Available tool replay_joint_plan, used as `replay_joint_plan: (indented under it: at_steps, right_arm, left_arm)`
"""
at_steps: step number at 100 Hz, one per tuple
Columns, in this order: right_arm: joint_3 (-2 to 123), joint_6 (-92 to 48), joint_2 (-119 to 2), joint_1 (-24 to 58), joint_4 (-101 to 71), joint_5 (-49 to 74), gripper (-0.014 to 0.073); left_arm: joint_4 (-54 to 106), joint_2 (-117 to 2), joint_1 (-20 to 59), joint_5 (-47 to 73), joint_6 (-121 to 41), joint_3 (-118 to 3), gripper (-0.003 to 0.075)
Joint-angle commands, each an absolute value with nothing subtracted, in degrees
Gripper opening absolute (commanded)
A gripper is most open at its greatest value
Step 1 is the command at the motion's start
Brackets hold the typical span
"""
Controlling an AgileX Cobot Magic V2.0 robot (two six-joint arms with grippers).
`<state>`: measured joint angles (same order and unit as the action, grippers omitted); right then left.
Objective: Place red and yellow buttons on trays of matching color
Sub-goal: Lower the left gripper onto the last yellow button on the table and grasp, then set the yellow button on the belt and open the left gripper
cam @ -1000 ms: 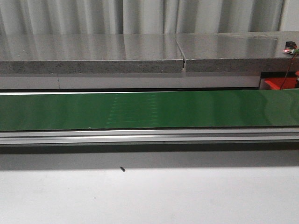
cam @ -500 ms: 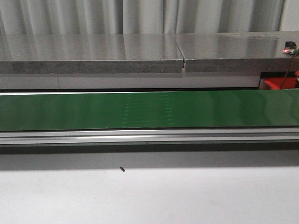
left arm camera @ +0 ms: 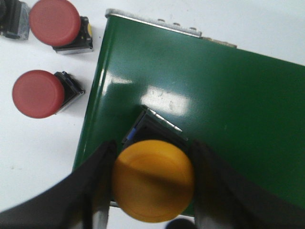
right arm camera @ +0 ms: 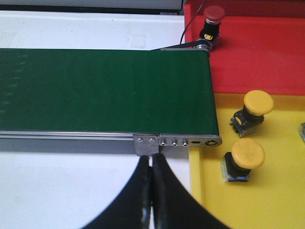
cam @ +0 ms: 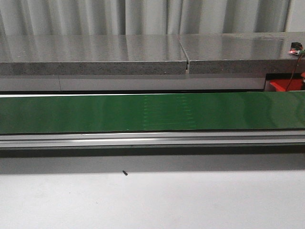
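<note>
Green belt (left arm camera: pixel 228 109) under your left gripper (left arm camera: pixel 152 181): fingers bracket the rigid, smooth-capped yellow button (left arm camera: pixel 152 180); grip its dark base. Right gripper (right arm camera: pixel 151 191) closed, empty.

Across the back we see pale grey curtains (cam: pixel 143 16) hanging in soft vertical folds. Below them runs a speckled grey stone-like counter (cam: pixel 95 55) — two slabs meeting at a narrow seam (cam: pixel 188 64) right of centre, their tops glossy with reflected light. Nearer to us a long green conveyor belt (cam: pixel 71 113) spans the whole width, edged by a silver metal rail (cam: pixel 143 139). Closest lies a plain white table (cam: pixel 190 200) — a small dark speck (cam: pixel 125 173) sits on it.
</note>
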<state>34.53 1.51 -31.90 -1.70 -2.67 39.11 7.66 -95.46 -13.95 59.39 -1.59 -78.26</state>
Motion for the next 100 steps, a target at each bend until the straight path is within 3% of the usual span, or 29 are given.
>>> replay_joint_plan:
  at_steps: [1, 27, 45, 56, 100]
  right_arm:
    - [36.0, 1.4, -31.9, -1.7, -2.7, 35.8, -0.0066]
    - [36.0, 1.4, -31.9, -1.7, -2.7, 35.8, -0.0066]
    - [36.0, 1.4, -31.9, -1.7, -2.7, 35.8, -0.0066]
    - [36.0, 1.4, -31.9, -1.7, -2.7, 35.8, -0.0066]
    - [36.0, 1.4, -31.9, -1.7, -2.7, 35.8, -0.0066]
  left_arm:
    - [6.6, -93.4, -13.5, 59.3, -1.3, -80.0, 0.0188]
    - [5.8, -93.5, -13.5, 60.8, -1.3, -80.0, 0.0207]
    - [5.9, -93.5, -13.5, 60.8, -1.5, -80.0, 0.0390]
    - [6.0, -93.5, -13.5, 60.9, -1.5, -80.0, 0.0464]
    - [16.6, -86.9, -13.5, 59.6, -6.2, -80.0, 0.0473]
